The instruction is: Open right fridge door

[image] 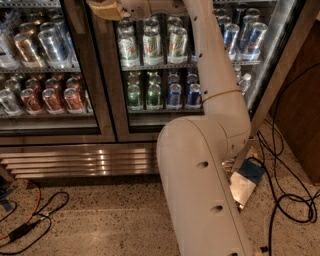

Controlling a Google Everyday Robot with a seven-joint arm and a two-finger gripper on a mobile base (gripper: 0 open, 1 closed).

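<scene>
Fig. The claw (106,9) is hovering at the top edge of view, whether open or closed I cannot tell, with the right fridge door (150,117) sitting just below and right of it, apparently shut. The approach step is seemingly done; next it is needing a hold on the door edge nearest it, then an outward pull. Showing: one arm (210,190), one claw, two glass doors
</scene>
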